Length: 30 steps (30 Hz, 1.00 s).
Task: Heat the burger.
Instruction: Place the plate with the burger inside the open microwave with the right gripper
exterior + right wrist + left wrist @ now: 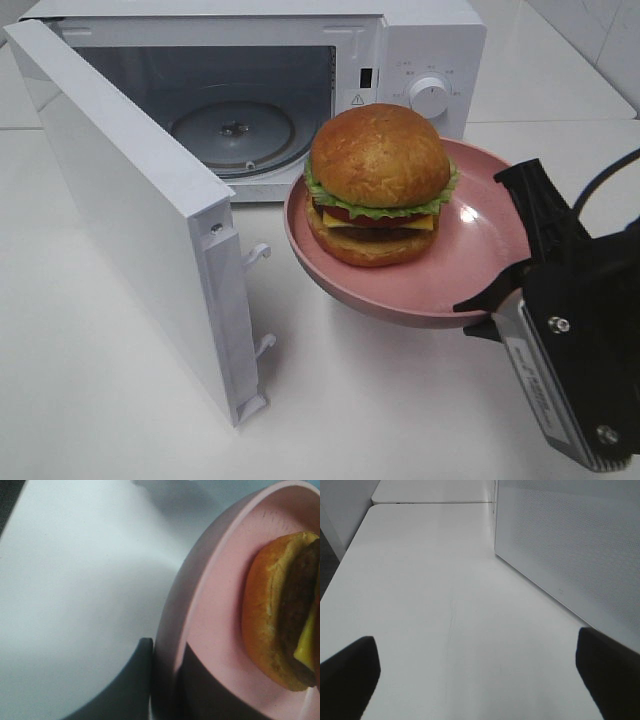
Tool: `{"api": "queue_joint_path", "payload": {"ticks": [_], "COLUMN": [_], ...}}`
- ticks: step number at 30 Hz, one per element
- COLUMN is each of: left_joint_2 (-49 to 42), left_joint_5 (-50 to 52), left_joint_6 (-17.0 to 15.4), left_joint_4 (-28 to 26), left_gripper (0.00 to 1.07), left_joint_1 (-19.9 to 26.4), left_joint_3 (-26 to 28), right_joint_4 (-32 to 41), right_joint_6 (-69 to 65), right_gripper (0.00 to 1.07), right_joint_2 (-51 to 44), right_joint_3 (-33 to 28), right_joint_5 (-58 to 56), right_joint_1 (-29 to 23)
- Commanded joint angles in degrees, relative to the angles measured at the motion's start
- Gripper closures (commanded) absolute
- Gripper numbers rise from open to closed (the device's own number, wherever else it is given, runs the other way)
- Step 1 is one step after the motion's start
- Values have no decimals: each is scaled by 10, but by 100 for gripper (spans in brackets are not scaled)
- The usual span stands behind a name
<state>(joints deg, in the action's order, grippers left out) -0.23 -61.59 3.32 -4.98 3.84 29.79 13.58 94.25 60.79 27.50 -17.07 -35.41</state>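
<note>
The burger, with a golden domed bun, lettuce, cheese and patty, sits on a pink plate. The plate hangs above the table just in front of the open microwave. My right gripper is shut on the plate's right rim, one finger above it and one below. The right wrist view shows the plate rim pinched in the right gripper, with the burger beyond. My left gripper is open and holds nothing, low over bare table beside the microwave door.
The microwave door stands swung out to the left, its latch hooks facing the plate. Inside lies the glass turntable. The control knob is on the right panel. White table runs around the front.
</note>
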Motion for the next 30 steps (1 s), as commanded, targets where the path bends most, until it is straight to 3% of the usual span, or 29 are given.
{"api": "queue_joint_path", "payload": {"ticks": [1, 9, 16, 22, 27, 30], "left_joint_2": [-10, -10, -10, -10, -10, -10], "left_joint_5": [5, 5, 5, 5, 5, 5], "left_joint_6": [-3, -3, -3, -3, -3, -3], "left_joint_4": [0, 0, 0, 0, 0, 0], "left_gripper": [7, 7, 7, 7, 7, 7], "left_joint_1": [1, 1, 1, 1, 1, 1], "left_joint_3": [-2, -2, -2, -2, -2, -2], "right_joint_4": [-9, -92, -214, -285, -401, -418], "right_joint_6": [-18, -121, -274, -382, -560, -588], "right_gripper": [107, 107, 107, 107, 107, 107], "right_joint_2": [-36, -117, -188, -197, -197, -197], "right_joint_3": [-7, -27, -27, -27, -27, -27], "right_joint_5": [12, -56, -127, -149, -178, -182], "right_joint_1": [0, 0, 0, 0, 0, 0]}}
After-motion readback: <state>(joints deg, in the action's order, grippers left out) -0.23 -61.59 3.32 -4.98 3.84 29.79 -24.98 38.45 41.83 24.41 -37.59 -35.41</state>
